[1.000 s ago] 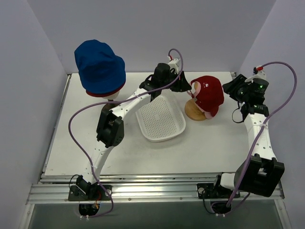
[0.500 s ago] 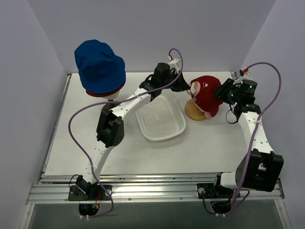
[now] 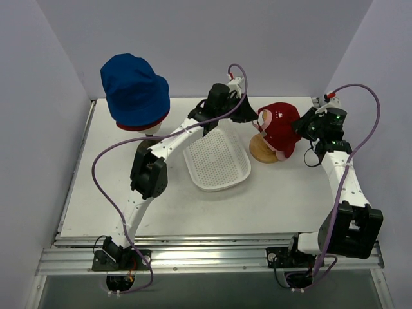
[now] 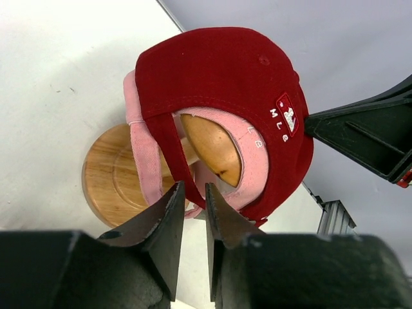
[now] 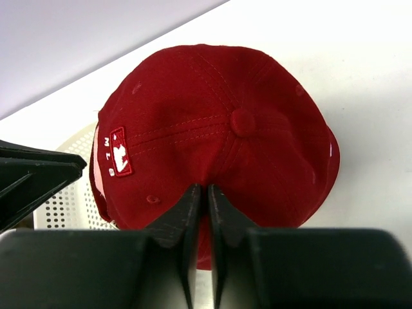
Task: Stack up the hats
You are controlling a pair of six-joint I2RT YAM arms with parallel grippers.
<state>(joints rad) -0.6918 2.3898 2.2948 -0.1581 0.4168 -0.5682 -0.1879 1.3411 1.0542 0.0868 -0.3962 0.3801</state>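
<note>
Sitting against right pincer (image 5: 206, 188) tips: red peaked cap (image 5: 219, 129).

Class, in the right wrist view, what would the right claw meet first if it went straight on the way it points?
The red peaked cap; the right claw looks closed on its fabric at the near edge.

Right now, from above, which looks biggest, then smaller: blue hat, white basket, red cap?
1-2. blue hat, white basket: nearly alike; the hat sits higher, nearer the camera.
3. red cap: smallest.
</note>
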